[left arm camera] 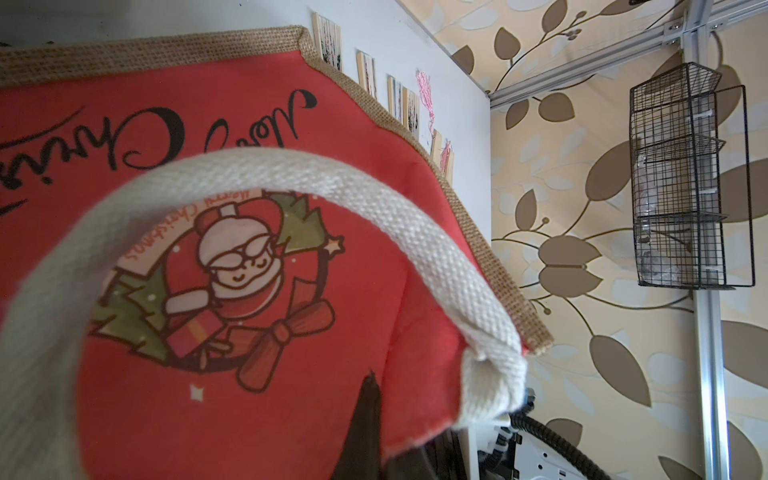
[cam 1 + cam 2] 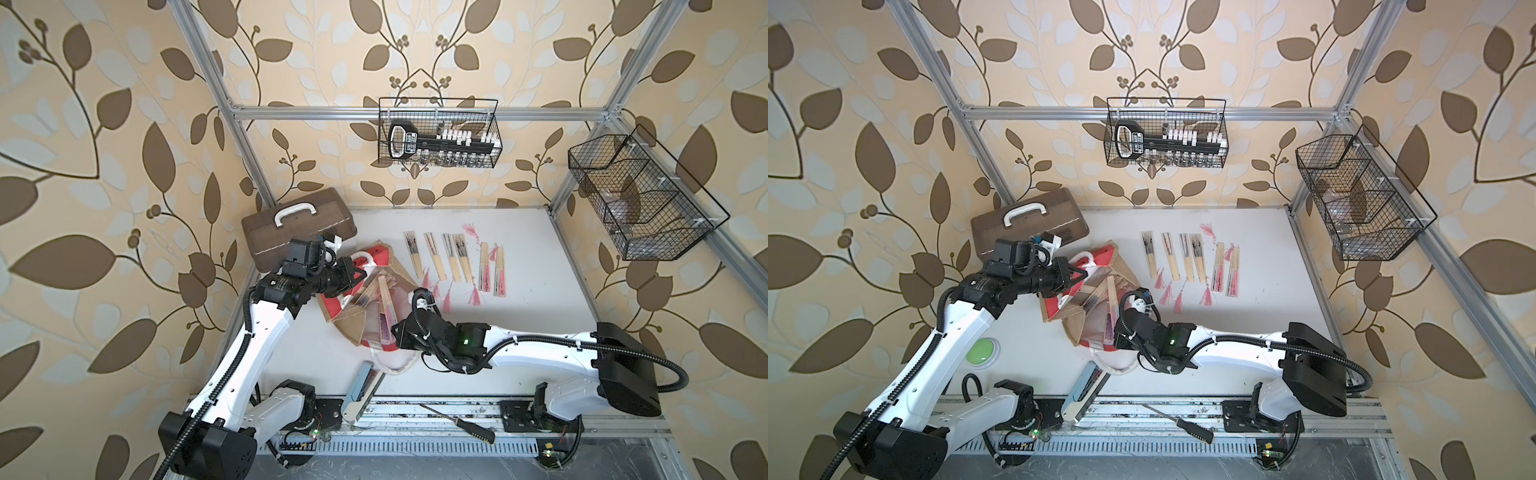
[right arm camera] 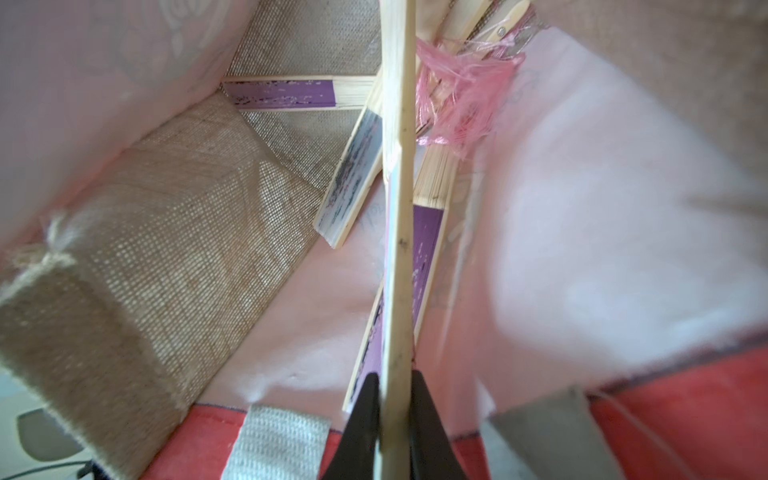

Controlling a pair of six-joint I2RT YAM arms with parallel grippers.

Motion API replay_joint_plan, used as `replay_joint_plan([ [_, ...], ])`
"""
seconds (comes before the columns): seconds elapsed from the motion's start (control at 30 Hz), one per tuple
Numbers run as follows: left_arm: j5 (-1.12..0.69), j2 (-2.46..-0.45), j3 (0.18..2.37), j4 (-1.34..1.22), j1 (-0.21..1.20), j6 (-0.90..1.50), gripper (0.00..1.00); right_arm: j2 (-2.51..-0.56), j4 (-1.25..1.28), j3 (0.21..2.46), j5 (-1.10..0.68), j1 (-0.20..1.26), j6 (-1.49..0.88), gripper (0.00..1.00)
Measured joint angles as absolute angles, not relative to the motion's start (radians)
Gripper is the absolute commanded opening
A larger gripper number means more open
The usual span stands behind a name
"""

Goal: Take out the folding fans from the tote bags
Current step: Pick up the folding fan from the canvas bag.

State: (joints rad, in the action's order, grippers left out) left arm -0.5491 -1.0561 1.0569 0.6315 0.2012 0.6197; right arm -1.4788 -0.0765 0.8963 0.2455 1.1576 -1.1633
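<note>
right gripper [image 3: 395, 388] nipping fan [image 3: 398, 249] (edge-on); left gripper [image 2: 360, 272] clamps tote bag [image 1: 257, 83].

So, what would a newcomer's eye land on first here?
The red Santa tote bag at centre, its edge pinched by the left pincer. Inside it the right pincer grips a bamboo fan. To its right, a row of fans with pink tassels lies on the white table.

right gripper [image 3: 395, 399] at the mouth of the tote bag [image 3: 166, 216], black jaws pinched on the edge of a closed fan [image 3: 398, 208], pale bamboo rib facing the camera. Just under it lies a purple fan [image 3: 426, 241]. A pale printed fan [image 3: 353, 178] leans beside. A second purple fan [image 3: 286, 94] lies along the far jute wall. A pink tassel [image 3: 461, 104] is bunched at the far ends. A white handle strap [image 3: 278, 444] sits on the near red rim.
</note>
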Motion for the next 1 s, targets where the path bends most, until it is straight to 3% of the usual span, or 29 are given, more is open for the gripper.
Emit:
replay_joint_plan([
  [0.63, -0.595, -1.007, 1.011, 0.589, 0.195, 0.603, 0.0, -1.468, -0.076, 0.984, 0.208, 1.128, -1.098, 0.14],
  [1.0, -0.593, -0.996, 1.011, 0.602, 0.195, 0.595, 0.0, -1.228, -0.35, 0.984, 0.232, 1.269, -1.019, 0.14],
])
